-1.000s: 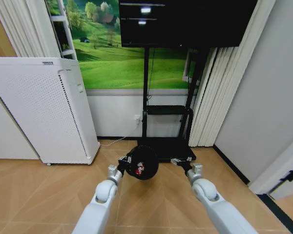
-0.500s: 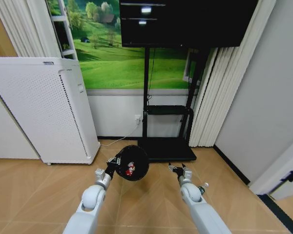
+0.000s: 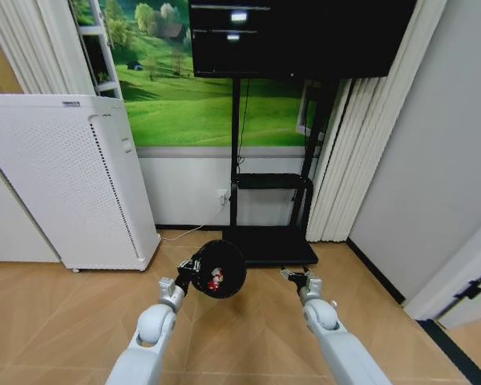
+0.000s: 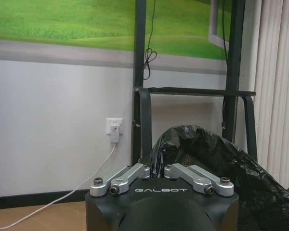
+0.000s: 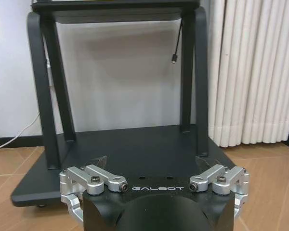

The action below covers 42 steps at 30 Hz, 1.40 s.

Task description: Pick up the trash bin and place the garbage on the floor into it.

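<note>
Nearest the robot, over the wooden floor (image 3: 64, 321), the left claw (image 3: 186, 275) is clenched on the rim of the small round black trash bin (image 3: 220, 269), held tilted off the floor with its dark liner (image 4: 216, 159); red-and-white scraps (image 3: 215, 280) lie inside. Beside it, the right claw (image 3: 297, 277) hangs released and empty. Beyond stand a black wheeled TV stand (image 3: 268, 245) and a white perforated appliance (image 3: 64, 176).
</note>
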Tool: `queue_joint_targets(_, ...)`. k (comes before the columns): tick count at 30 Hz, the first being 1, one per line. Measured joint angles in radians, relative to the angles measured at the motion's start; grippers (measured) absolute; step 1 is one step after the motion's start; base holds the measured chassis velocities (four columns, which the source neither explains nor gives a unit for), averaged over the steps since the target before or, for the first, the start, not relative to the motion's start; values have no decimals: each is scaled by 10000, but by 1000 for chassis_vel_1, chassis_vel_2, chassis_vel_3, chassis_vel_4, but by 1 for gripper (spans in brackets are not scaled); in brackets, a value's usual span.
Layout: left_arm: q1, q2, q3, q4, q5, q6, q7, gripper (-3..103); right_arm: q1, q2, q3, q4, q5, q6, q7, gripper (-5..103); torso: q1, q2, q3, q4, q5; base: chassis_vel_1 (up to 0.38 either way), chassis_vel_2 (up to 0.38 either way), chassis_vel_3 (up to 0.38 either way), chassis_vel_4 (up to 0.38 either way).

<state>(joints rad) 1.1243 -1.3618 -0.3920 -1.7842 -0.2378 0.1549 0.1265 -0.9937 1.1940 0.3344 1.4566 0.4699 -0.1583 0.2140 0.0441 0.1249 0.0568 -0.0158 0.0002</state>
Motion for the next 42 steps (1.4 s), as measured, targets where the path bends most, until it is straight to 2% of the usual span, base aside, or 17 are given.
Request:
queue_joint_targets(13, -15, 12, -30, 6, -2, 0, -4, 7, 16, -30, -71, -32, 64, 5, -102, 100, 0, 0, 0, 6, 0, -90, -98, 96, 101)
queue_joint_targets(30, -25, -15, 2, -48, -30, 22, -8, 7, -44, -60, -116, -69, 39, 8, -50, 100, 0, 0, 0, 1, -1, -141, -137, 138, 139)
queue_joint_targets(36, -89, 80, 2, -108, -154, 76, -32, 7, -220, 70, -445, -410, 37, -206, 107, 100, 0, 0, 0, 1, -1, -43, -58, 28, 39)
queue_joint_targets(42, -31, 168, -9, -224, -172, 91, -62, 7, 2, 426, -711, -1825, 400, -767, 409, 100, 0, 0, 0, 8, -3, 33, 33, -18, -23)
